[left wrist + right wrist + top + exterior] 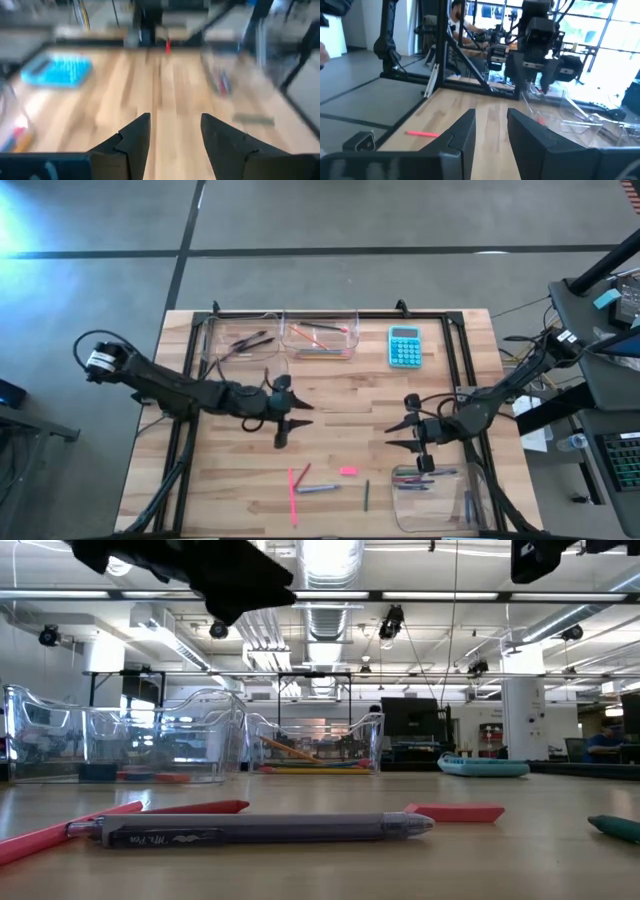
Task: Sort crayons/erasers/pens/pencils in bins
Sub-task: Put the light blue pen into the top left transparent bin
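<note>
Near the worktop's front edge, well clear of the bins, lies a pink eraser, with pens just beside it; small, light and rubbery, it looks best pinched across its short sides; left tool and right tool hover, jaws apart, empty.

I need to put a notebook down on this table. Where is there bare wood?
Bare wood lies between the left hand and right hand, below the calculator. Crowded: the front edge around the pink eraser, and the bins at the back.
</note>
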{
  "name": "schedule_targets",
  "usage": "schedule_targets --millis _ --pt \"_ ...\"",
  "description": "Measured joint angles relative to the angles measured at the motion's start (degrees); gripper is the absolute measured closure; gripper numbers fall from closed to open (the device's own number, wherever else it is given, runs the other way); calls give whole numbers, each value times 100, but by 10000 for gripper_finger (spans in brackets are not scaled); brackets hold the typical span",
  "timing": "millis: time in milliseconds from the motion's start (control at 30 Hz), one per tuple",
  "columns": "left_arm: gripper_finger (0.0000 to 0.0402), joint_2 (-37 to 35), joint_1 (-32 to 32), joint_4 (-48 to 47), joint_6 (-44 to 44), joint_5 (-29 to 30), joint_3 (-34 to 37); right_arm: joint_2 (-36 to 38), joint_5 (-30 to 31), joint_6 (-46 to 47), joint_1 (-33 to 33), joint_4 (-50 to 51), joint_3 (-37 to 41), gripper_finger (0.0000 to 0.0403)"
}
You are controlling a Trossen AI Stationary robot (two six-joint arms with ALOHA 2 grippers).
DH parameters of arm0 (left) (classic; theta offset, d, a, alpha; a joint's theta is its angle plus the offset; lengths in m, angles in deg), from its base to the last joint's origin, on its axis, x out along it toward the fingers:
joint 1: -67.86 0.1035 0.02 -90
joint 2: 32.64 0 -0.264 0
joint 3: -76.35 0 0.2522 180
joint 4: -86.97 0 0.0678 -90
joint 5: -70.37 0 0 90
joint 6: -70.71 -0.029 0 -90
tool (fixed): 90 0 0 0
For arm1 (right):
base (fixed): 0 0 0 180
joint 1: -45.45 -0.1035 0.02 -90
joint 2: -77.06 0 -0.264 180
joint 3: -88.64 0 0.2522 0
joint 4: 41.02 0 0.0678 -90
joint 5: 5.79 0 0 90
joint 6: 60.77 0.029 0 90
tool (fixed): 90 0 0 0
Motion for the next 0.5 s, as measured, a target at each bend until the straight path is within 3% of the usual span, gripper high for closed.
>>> schedule_targets --millis 133,233,500 --pt "240 175 -120 -2157 840 251 -709 50 2 -351 24 -231 5 300" --pt "240 489 -353 -3228 1183 213 -1255 79 -2 -374 24 -245 5 300" --pt "240 1705 -1416 -3618 1035 96 -2578 120 -19 20 17 -222 -201 295"
